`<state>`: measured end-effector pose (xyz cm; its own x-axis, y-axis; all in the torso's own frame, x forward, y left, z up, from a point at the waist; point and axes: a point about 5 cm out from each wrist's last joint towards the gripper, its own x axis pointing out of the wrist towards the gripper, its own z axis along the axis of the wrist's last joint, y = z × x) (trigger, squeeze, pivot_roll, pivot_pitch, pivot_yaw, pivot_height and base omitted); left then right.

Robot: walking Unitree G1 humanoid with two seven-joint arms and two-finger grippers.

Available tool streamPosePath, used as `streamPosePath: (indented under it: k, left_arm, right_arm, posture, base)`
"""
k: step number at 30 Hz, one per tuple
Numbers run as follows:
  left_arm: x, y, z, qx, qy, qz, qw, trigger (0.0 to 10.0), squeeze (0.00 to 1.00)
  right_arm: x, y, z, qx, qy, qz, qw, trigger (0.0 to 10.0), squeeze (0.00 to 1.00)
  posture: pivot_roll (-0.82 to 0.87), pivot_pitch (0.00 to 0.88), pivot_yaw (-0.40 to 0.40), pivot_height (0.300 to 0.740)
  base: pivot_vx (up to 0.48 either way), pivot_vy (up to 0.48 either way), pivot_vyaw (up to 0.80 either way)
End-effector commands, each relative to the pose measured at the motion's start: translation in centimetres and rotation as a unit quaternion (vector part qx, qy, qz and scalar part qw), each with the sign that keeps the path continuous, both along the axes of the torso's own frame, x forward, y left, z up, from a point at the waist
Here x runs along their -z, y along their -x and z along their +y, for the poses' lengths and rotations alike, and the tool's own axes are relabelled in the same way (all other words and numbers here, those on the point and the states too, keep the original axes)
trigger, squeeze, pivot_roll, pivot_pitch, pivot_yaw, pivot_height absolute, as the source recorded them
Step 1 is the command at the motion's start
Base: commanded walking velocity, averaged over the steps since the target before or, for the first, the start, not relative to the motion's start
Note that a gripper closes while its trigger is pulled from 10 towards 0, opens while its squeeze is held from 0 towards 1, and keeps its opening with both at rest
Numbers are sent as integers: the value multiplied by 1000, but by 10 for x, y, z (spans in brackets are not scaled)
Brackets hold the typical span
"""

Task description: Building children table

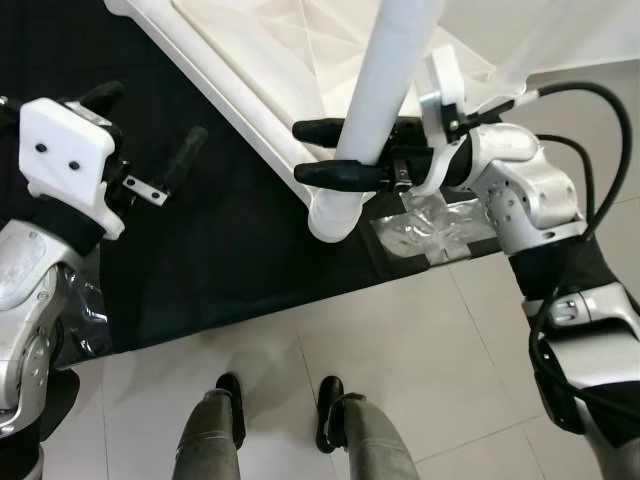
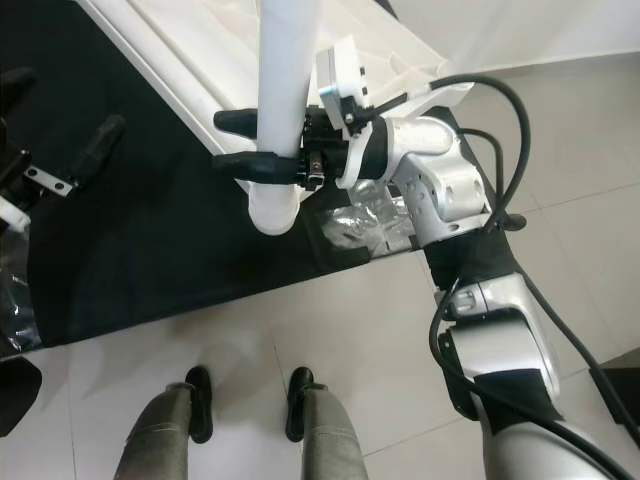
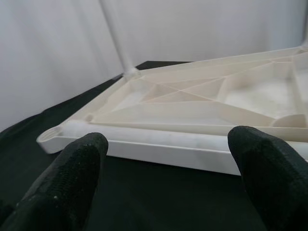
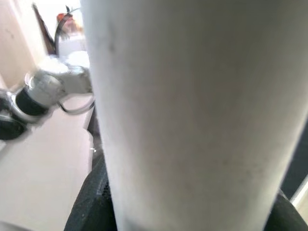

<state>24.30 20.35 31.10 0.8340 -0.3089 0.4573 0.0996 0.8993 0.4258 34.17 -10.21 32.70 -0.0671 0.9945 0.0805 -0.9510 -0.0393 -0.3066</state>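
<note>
The white children's tabletop (image 1: 250, 60) lies upside down on a black mat (image 1: 220, 260). A thick white table leg (image 1: 385, 80) stands tilted, its lower end at the tabletop's near corner socket (image 1: 332, 215). My right gripper (image 1: 302, 152) is shut on this leg just above the socket, one black finger on each side. The leg (image 4: 192, 96) shows close up in the right wrist view. My left gripper (image 1: 150, 125) hovers open over the mat, left of the tabletop's long edge (image 3: 159, 149). A thin white leg (image 3: 115, 38) stands at the far corner.
A crumpled clear plastic bag (image 1: 430, 230) lies on the mat's edge beside the near corner. The mat ends at a light tiled floor (image 1: 400, 340), where my two black feet (image 1: 230, 405) stand. The right arm's black cable (image 1: 590, 120) loops out to the right.
</note>
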Motion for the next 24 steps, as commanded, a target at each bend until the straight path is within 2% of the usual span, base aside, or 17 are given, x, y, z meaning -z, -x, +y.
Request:
streamPosePath:
  k: [1,2,4,5,8,12,13,15,16,17,19,20,24]
  left_arm:
    - [3,4,-5,8,-11,4,1000,10000,0]
    - [4,4,-5,8,-9,6,1000,10000,0]
    - [4,4,-5,8,-9,6,1000,10000,0]
    - [6,5,-6,8,-9,9,1000,10000,0]
    - [7,6,-6,6,-10,12,1000,10000,0]
    - [7,6,-6,6,-10,14,1000,10000,0]
    - [8,6,-6,8,-10,16,1000,10000,0]
    - [11,6,-8,17,-12,27,999,10000,0]
    - [12,6,-8,20,-11,31,999,10000,0]
    - [12,6,-8,20,-11,31,999,10000,0]
    - [19,8,-10,23,-9,49,998,10000,0]
    - [23,9,-10,24,-9,57,998,10000,0]
    - [28,13,-11,26,-8,68,997,10000,0]
  right_arm:
    - [-8,-4,1,-13,-30,26,999,10000,0]
    - [-13,-7,4,-10,-50,45,998,10000,0]
    - [-13,-7,4,-10,-50,45,998,10000,0]
    - [-18,-11,8,-8,-78,69,995,10000,0]
    - [-24,-13,13,-5,-103,87,991,10000,0]
    - [-25,-13,16,-1,-96,83,992,10000,0]
    - [-24,-14,18,-2,-78,72,994,10000,0]
    - [-19,-13,22,-25,-6,43,999,10000,0]
    - [-18,-13,22,-36,17,38,999,10000,0]
    - [-18,-13,22,-36,17,38,999,10000,0]
    - [-21,-13,19,-77,79,39,993,10000,0]
    - [-22,-12,19,-80,99,38,991,10000,0]
    - [-26,-12,19,-78,118,33,989,10000,0]
  posture:
    - [77,396,-106,740]
    - [77,400,-108,740]
    - [77,400,-108,740]
    - [77,405,-112,740]
    - [77,405,-112,740]
    - [85,416,-106,740]
    - [85,416,-106,740]
    - [80,434,-102,740]
    - [81,435,-101,740]
    - [81,435,-101,740]
    - [83,455,-101,740]
    - [81,467,-104,740]
    - [78,483,-110,740]
  base:
    - [0,0,0]
    - [0,0,0]
    - [0,0,0]
    - [0,0,0]
    - [0,0,0]
    - [0,0,0]
    - [0,0,0]
    - [0,0,0]
    - [0,0,0]
    - [0,0,0]
    - [0,0,0]
    - [0,0,0]
    - [0,0,0]
